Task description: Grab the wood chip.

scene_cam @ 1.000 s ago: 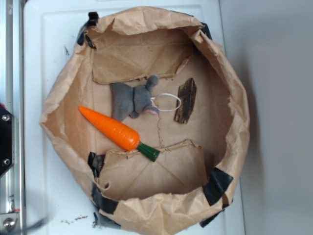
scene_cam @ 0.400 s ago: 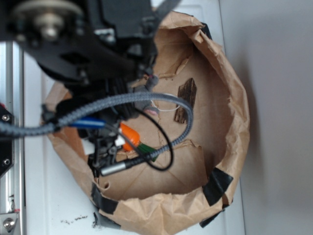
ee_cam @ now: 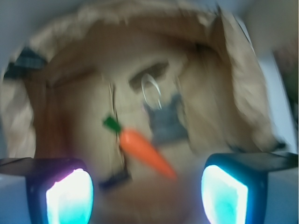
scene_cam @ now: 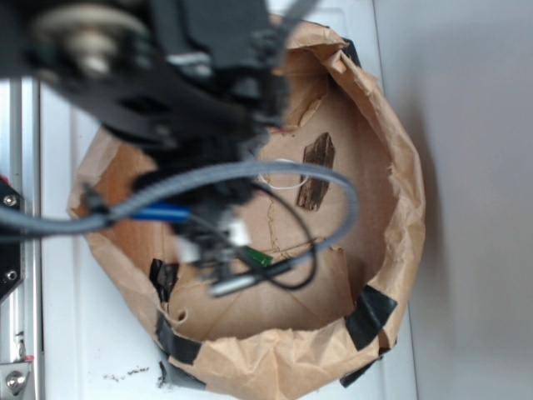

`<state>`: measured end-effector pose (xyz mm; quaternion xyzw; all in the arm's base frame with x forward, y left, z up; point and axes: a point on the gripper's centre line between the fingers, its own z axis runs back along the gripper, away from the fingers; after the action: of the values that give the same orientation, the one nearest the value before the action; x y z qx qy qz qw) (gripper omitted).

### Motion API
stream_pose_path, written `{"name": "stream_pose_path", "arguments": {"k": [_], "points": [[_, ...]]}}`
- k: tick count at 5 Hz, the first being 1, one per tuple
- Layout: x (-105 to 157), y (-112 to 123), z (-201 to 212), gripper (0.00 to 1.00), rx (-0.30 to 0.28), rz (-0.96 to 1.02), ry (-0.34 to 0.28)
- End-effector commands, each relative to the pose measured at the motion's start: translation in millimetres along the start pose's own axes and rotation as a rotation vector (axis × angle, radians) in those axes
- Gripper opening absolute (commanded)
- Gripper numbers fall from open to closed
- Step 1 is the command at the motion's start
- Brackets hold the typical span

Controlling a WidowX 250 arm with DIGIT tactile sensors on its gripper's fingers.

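Approach stage, wood chip [scene_cam: 316, 172] not yet grabbed.

Arm over the left half of the paper bag [scene_cam: 391, 150], blurred, hiding most of the floor in the exterior view. Gripper [ee_cam: 147, 186] spread wide, nothing between the fingers [ee_cam: 70, 196], hanging above the bag and well apart from the target. Wood chip flat on the bag floor toward the right wall, just beside the white loop [scene_cam: 283, 175] of the grey plush [ee_cam: 163, 122]; dark sliver behind the loop in the wrist view. Carrot [ee_cam: 145, 150] nearer the gripper, lying between it and the chip. Likely needs travel past carrot and plush before descending; loop close enough to snag.
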<state>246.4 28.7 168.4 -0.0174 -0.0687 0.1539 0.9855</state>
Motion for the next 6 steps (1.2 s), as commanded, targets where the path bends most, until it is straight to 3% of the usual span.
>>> {"name": "stream_pose_path", "arguments": {"k": [1,3,5,6], "points": [[28.9,-2.3,-64.5,1.0,0.011,0.036,-0.075],[54.2,7.6,-100.8,1.0,-0.015,0.038,-0.098],[73.7,2.3,-119.7,1.0,-0.002,0.078,-0.052],[76.2,-3.6,-135.2,1.0,0.036,0.13,-0.061]]}}
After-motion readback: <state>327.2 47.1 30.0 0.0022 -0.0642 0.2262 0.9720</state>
